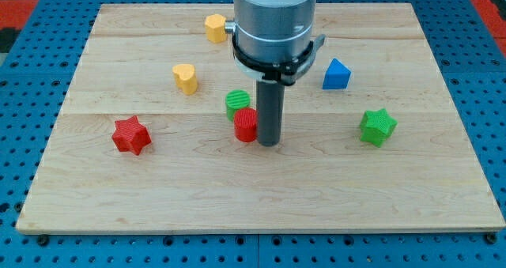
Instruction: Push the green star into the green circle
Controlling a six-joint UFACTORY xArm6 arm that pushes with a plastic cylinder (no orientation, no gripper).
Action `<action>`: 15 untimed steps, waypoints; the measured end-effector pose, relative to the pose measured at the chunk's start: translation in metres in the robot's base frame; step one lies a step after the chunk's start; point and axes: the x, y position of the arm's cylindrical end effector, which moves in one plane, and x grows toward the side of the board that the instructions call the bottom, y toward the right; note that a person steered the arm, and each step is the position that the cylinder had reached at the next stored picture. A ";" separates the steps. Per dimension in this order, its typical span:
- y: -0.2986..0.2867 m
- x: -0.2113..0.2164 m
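Here, nearest the view's bottom edge, we see only bare wood of the tabletop (261, 209), a pale plank board lying on a blue perforated base (16, 149). Going farther in, the red star (130, 135) sits at about 9 o'clock from the board's centre, well apart from everything else. The green star (378, 127), the block we are meant to move, lies at about 3 o'clock, far out toward the view's right and well apart from our rod.

Our tool is no clamp at all, just a straight dark rod, so it has nothing to open, close or hold. Our tip (269, 144) rests on the board near its centre, just beside the red cylinder (246, 125), which stands at the tip's 9 o'clock; we cannot tell whether they touch. Just behind the red cylinder, at its 11 o'clock and seemingly against it, is the green circle (237, 104), the target block.

Farther still, the yellow heart (185, 77) sits at 10 o'clock from the centre, and the blue block (336, 75), roughly a triangular prism, at 2 o'clock. Farthest, at about 11 o'clock, the yellow block (215, 28) stands just left of the grey arm housing (275, 19).
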 end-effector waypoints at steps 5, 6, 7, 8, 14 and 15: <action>0.118 -0.055; 0.111 -0.074; 0.119 -0.079; 0.088 -0.106; -0.026 -0.141; -0.061 -0.161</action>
